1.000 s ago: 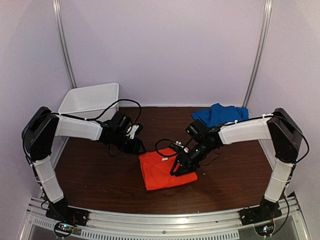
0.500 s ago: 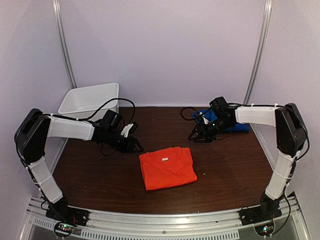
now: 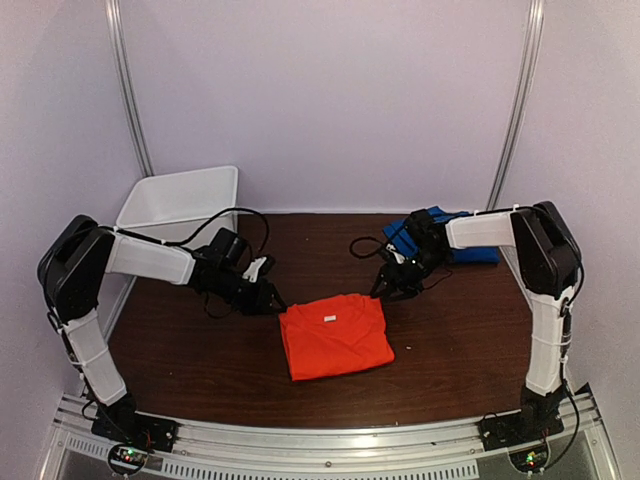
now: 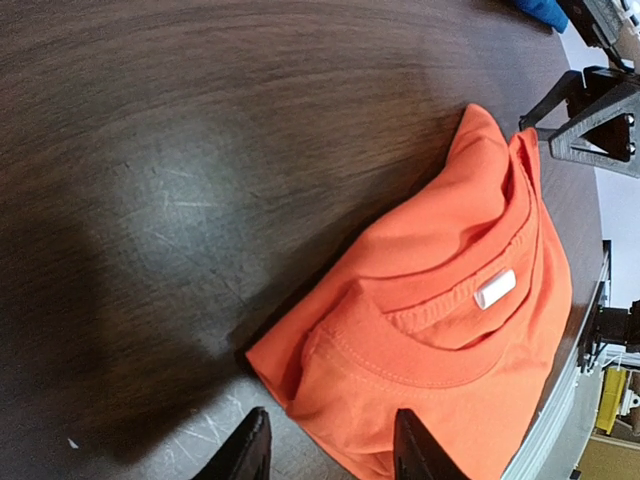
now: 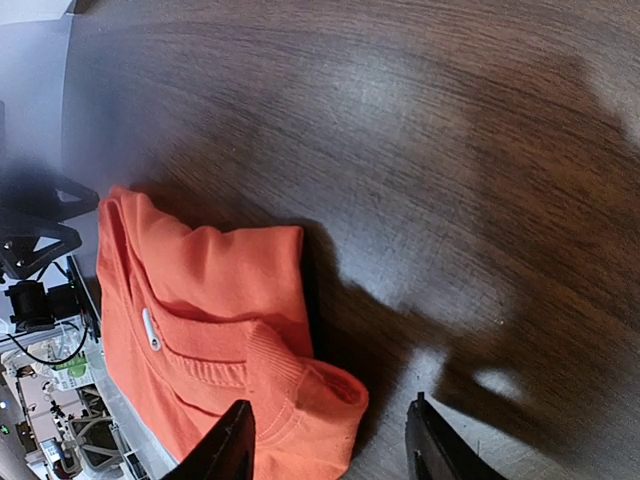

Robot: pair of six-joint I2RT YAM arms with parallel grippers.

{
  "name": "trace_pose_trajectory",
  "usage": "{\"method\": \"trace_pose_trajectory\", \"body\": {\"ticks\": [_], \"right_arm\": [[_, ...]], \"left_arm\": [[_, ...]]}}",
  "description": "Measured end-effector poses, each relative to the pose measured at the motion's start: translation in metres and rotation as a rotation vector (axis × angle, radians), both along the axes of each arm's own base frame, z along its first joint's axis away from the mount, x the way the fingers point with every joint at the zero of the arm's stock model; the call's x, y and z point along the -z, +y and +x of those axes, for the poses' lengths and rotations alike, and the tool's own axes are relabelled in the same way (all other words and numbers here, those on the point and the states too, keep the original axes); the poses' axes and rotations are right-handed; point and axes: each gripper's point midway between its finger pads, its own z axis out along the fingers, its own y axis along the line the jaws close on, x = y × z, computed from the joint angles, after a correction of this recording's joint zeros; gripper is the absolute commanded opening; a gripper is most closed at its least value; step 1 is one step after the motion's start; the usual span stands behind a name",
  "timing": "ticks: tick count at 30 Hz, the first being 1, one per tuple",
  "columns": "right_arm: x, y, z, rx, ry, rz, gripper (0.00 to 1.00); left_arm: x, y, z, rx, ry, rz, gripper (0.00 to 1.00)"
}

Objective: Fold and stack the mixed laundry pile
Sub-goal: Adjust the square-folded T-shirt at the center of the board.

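2 T-shirts [image 3: 335, 335] on table [image 3: 200, 345], outside bin [image 3: 175, 200]

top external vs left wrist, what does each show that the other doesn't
Only top external: the bin, the left arm and right arm whole, and the orange shirt as a full folded outline. Only left wrist: the collar ribbing and stitching, and the left gripper open at the shirt's near corner. Both: the shirt, its white label, the right gripper by another corner, the table.
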Motion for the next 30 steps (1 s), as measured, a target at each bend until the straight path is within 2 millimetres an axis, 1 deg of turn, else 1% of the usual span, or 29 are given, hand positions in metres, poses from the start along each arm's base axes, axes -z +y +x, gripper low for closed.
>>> {"method": "trace_pose_trajectory", "body": {"ticks": [5, 10, 12, 13, 15, 17, 19, 22, 23, 27, 30], "right_arm": [[-0.002, 0.001, 0.002, -0.010, -0.008, 0.002, 0.47], [0.001, 0.001, 0.002, -0.018, 0.006, -0.004, 0.50], [0.004, 0.001, 0.000, -0.020, 0.018, -0.010, 0.45], [0.006, 0.001, 0.000, -0.022, 0.024, -0.012, 0.41], [0.009, 0.001, 0.000, -0.029, 0.030, -0.014, 0.32], [0.011, 0.001, -0.002, -0.035, 0.036, -0.013, 0.21], [0.009, 0.003, -0.002, -0.039, 0.040, 0.000, 0.10], [0.001, 0.007, 0.000, -0.045, 0.031, 0.025, 0.00], [-0.003, 0.009, 0.001, -0.049, 0.027, 0.033, 0.00], [-0.016, 0.012, -0.001, -0.058, 0.012, 0.057, 0.00], [-0.036, 0.015, -0.001, -0.067, -0.022, 0.083, 0.00]], "left_arm": [[0.010, -0.001, -0.003, -0.002, 0.028, 0.009, 0.40], [0.022, -0.001, -0.005, -0.007, 0.061, 0.022, 0.40], [0.021, -0.001, -0.005, -0.011, 0.061, 0.020, 0.37], [0.020, -0.002, -0.004, -0.013, 0.062, 0.019, 0.34], [0.020, -0.002, -0.004, -0.016, 0.064, 0.018, 0.26], [0.019, -0.002, -0.003, -0.019, 0.065, 0.016, 0.18], [0.018, -0.003, -0.002, -0.020, 0.062, 0.013, 0.11], [0.017, -0.004, -0.002, -0.018, 0.061, 0.011, 0.02], [0.017, -0.004, -0.002, -0.018, 0.062, 0.010, 0.00], [0.014, -0.004, -0.002, -0.011, 0.054, 0.008, 0.00], [0.006, -0.003, -0.003, -0.007, 0.038, 0.004, 0.00]]}}
